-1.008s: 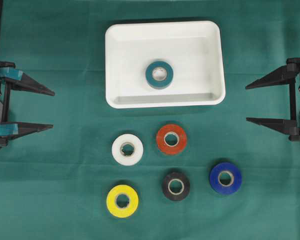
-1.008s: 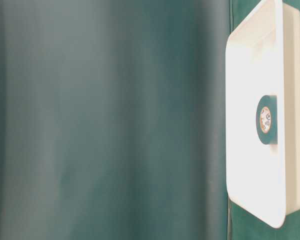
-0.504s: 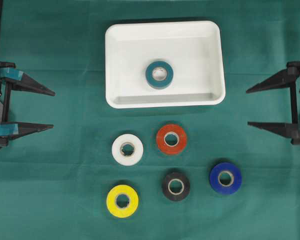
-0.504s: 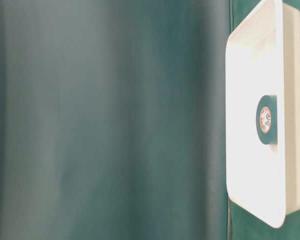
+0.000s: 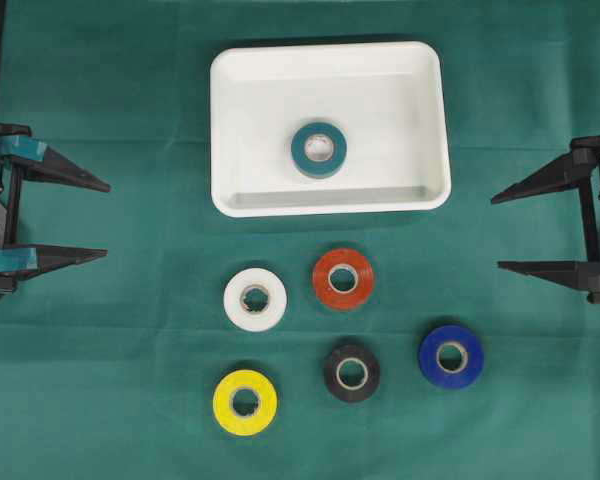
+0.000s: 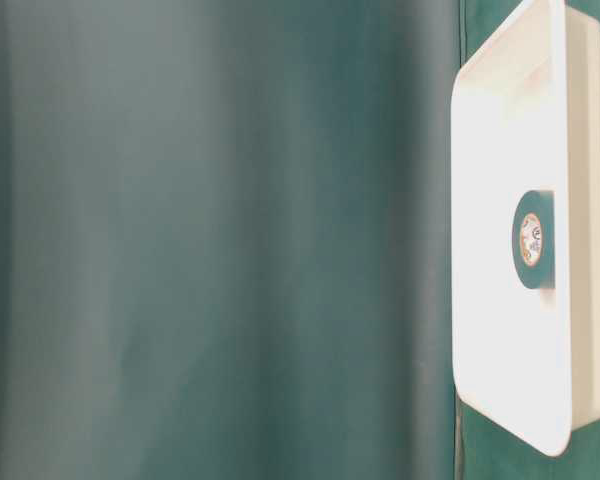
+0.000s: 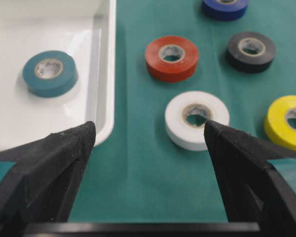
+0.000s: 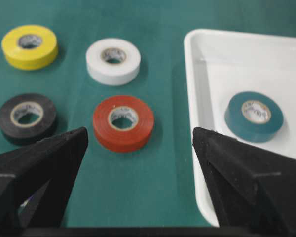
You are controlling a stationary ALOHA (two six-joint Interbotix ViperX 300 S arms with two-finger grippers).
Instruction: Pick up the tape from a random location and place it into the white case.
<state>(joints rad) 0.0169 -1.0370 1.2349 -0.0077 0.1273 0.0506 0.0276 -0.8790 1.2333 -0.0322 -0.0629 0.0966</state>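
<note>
Tape rolls: six, one teal roll (image 5: pixel 318 149) inside the single white case (image 5: pixel 235 120).
Five lie loose between the left gripper (image 5: pixel 106 220) and right gripper (image 5: pixel 495 232), both spread wide, holding nothing.

We see a green cloth (image 5: pixel 100 400) covering the whole work surface, edge to edge in the overhead view, smooth with faint creases. Light falls evenly, with only soft shadows. In the table-level view a blurred green expanse (image 6: pixel 220 240) fills the left.
</note>
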